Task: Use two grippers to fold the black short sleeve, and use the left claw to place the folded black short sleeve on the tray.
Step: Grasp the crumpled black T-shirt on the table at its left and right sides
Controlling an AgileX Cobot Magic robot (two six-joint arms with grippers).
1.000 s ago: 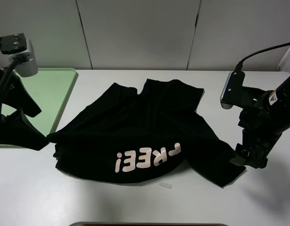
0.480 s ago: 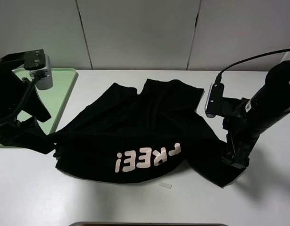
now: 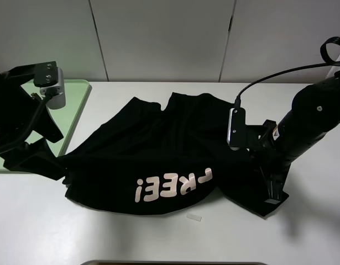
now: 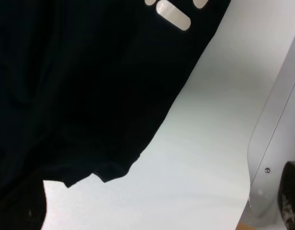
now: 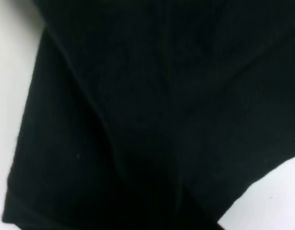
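The black short sleeve (image 3: 158, 143) lies spread and rumpled on the white table, its pale "FREE!" letters (image 3: 172, 185) upside down near the front. The left claw (image 3: 45, 163) hangs high over the shirt's left corner, beside the tray (image 3: 59, 110). In the left wrist view its dark fingertips (image 4: 20, 211) stand far apart over cloth (image 4: 89, 86) and bare table, so it is open. My right gripper (image 3: 273, 194) is pressed down on the shirt's front right corner. Black cloth (image 5: 161, 120) fills the right wrist view and hides the fingers.
The pale green tray lies at the far left, partly hidden by the left arm. A small white tag (image 3: 194, 217) lies on the table in front of the shirt. A metal rail (image 4: 277, 120) runs along the table edge.
The right arm has swung inward and come down onto the shirt's right corner, where its claw closed. The left arm has shifted right to the shirt's left corner.
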